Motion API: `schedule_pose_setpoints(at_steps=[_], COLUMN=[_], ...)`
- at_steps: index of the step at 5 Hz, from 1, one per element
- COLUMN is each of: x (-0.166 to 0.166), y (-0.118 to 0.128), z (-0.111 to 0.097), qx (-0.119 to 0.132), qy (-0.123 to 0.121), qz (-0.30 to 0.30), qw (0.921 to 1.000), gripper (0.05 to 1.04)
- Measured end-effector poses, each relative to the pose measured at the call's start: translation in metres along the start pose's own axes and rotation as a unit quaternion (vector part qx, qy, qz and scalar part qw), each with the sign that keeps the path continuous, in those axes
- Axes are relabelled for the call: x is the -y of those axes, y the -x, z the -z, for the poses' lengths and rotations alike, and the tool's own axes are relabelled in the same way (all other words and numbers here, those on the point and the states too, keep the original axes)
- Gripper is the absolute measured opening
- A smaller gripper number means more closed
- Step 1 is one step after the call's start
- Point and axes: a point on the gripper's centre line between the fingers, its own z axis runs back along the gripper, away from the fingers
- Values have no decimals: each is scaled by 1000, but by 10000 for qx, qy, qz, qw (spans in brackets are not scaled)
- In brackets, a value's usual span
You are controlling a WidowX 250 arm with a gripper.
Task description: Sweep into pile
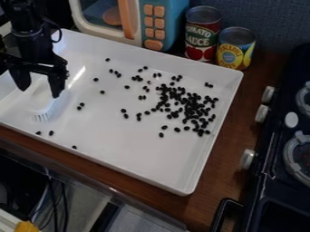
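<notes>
My pincer (39, 93) is spread over the white, bristled brush (45, 108) at the left of the white plastic tray (115, 140); I can't tell whether they touch. I should close squarely on its body, keep the bristles lightly down, and push the stray beans (80, 106) toward the main cluster of small black beans (189, 105), slowly, lest they scatter.

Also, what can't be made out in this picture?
All in the camera view:
Exact count of the black pieces: too small and crowded.
How the gripper meets the brush: white against the white tray.
Top of the toy microwave: cut off by the top edge.
Stove's far side: cut off by the right edge.
</notes>
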Motion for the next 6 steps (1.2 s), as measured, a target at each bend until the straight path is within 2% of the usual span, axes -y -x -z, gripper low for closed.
schedule_pose_setpoints(at_steps=[1,3,4,5,6], x=[3,4,5,1,-1], y=[3,4,7,4,5], z=[10,11,18,20,19], qx=[-155,-205,-384,-438,-449], qy=[63,79,125,32,-17], qz=[20,129,37,-55,-70], qw=[9999,9997,9992,9990,9990], gripper=[1001,980,878,737,737])
